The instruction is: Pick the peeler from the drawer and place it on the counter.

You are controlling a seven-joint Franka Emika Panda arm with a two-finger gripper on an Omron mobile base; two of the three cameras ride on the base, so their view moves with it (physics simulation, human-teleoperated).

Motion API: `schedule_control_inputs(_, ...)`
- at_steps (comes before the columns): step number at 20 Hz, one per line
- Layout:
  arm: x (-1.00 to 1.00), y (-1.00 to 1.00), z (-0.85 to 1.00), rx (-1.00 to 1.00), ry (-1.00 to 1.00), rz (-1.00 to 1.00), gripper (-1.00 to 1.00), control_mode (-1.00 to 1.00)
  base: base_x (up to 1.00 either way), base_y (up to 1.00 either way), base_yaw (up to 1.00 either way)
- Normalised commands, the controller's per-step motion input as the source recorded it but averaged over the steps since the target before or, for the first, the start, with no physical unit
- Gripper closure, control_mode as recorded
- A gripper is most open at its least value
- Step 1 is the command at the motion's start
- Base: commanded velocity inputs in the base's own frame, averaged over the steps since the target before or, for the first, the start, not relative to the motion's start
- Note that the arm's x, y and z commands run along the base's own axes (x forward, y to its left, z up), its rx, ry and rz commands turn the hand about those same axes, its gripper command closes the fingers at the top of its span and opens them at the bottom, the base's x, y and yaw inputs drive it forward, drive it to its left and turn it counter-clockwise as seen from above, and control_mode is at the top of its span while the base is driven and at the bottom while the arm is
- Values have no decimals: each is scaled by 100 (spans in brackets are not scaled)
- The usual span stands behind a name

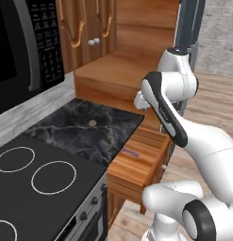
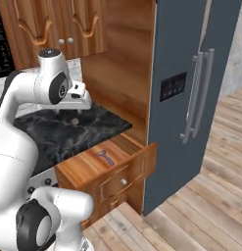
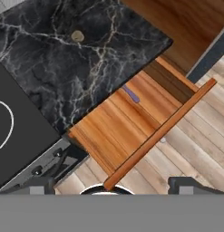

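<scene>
Peeler sits in the open drawer by the bench edge, so we'd drop our wide-open end effector straight down, fingers straddling its handle.

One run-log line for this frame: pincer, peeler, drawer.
pincer: open, empty, high above drawer | peeler: lying flat in drawer, untouched | drawer: pulled open | counter: small tan disc on it

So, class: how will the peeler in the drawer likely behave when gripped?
The peeler looks thin and small, so probably light and stiff. It lies flat on the drawer bottom, so unlikely to roll, though it may slide on smooth wood. Its slimness leaves little to grip.
</scene>
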Motion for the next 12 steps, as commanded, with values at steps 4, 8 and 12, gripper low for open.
schedule_control_inputs(4, 0, 11, -13, 0, -3, -17, -100, -100, -4, 42, -52)
schedule_control_inputs(8, 0, 17, -59, 0, -3, -65, -100, -100, 0, 0, 0)
schedule_control_inputs(12, 0, -4, -66, 2, 0, -53, -100, -100, 0, 0, 0)
